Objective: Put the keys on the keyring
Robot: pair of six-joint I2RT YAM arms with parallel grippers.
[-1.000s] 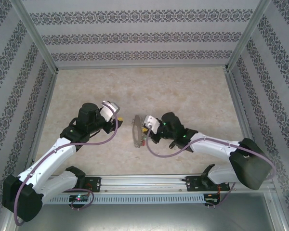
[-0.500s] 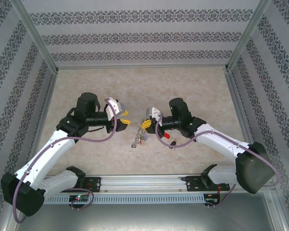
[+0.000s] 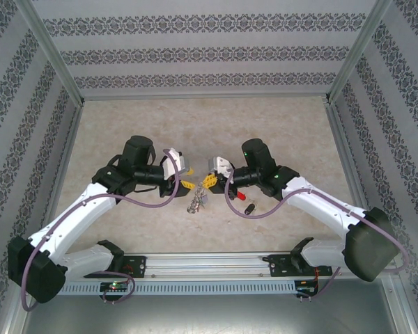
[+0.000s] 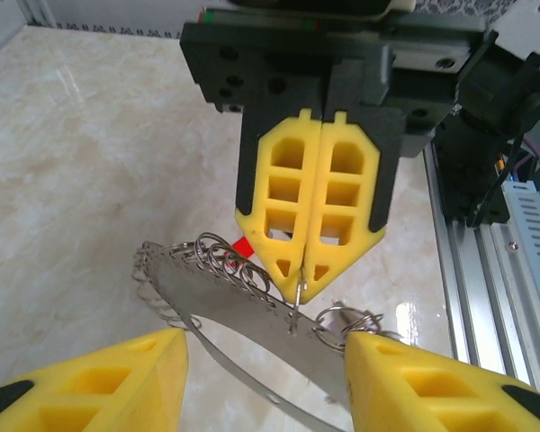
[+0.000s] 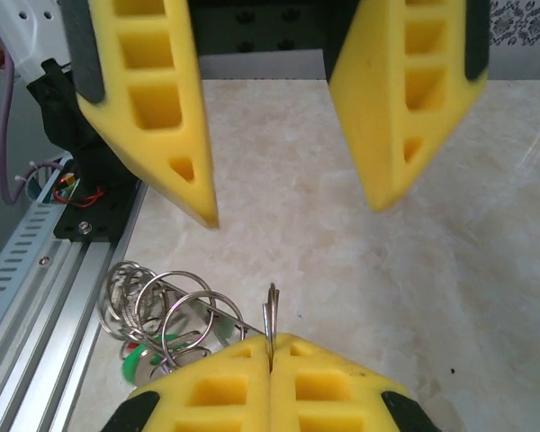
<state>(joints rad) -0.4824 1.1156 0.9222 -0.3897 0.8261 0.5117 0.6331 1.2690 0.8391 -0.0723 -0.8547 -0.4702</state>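
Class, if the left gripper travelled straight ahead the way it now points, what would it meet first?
Most likely the keyring, held just ahead by the shut right gripper; depth is uncertain.

A pale beige, marble-patterned table (image 3: 125,125) with a glossy top runs from the far wall to a silver aluminium rail (image 3: 209,263) along its near edge. Two things lie directly on it, right of centre and toward the near edge. One is a small key with a bright red plastic head (image 3: 238,197). Just beside it, on its near-right side, is a small key with a black head (image 3: 249,207).
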